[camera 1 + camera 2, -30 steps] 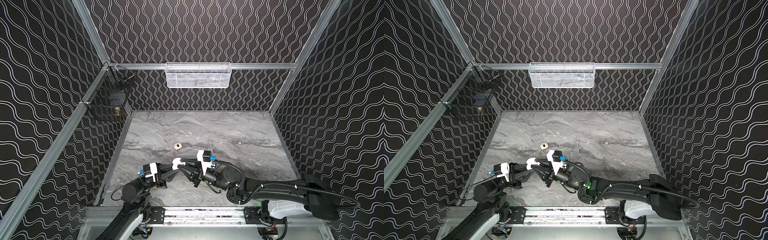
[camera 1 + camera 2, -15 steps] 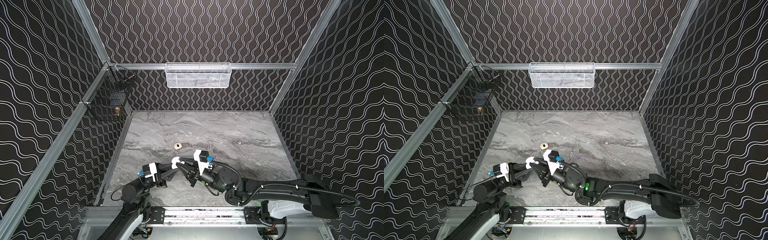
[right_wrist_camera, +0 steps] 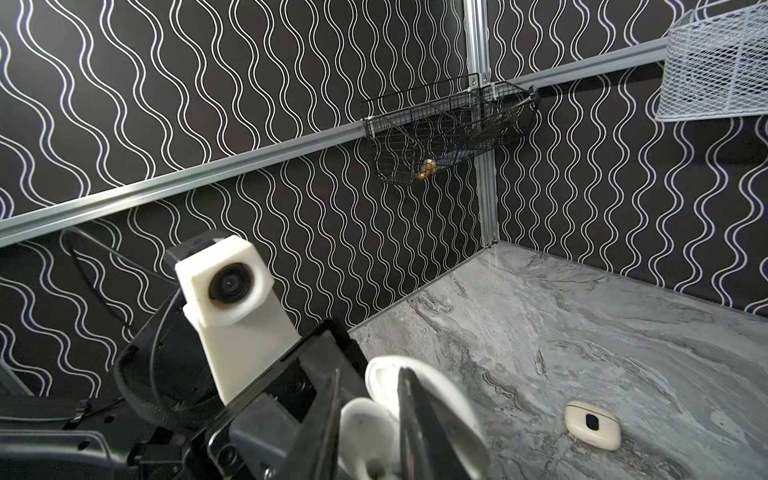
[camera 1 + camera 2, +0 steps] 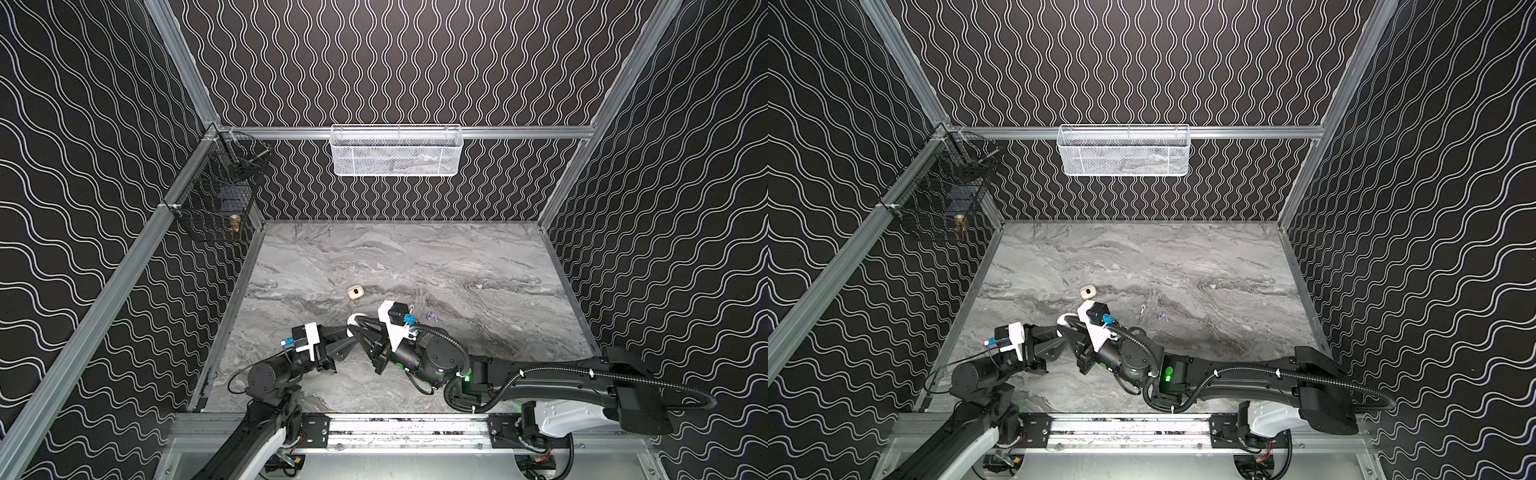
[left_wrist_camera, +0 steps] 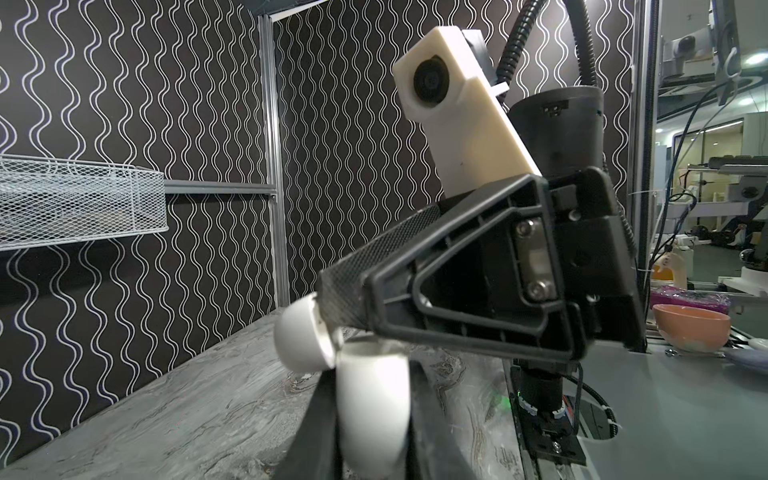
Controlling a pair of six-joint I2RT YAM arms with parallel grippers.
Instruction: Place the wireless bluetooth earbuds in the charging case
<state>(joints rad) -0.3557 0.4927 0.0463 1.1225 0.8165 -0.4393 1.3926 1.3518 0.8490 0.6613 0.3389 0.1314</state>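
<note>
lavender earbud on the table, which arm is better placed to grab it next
Right, probably: the lavender earbud lies on the side of the right gripper, and the left gripper is shut on the white charging case.

Evenly and fairly brightly lit from overhead in both top views, with only soft, faint shadows on the marble tabletop [image 4: 415, 257]. Crisp edge to edge, though splaying the straight frame posts [image 4: 183, 62] outward toward the corners. Dimmer in both wrist views, bending the patterned walls [image 3: 249, 104] with fisheye curve. Blurs the charging case [image 5: 370, 407] close to the lens. Glares white around a ceiling lamp [image 5: 754, 58] beyond the enclosure's open side.
</note>
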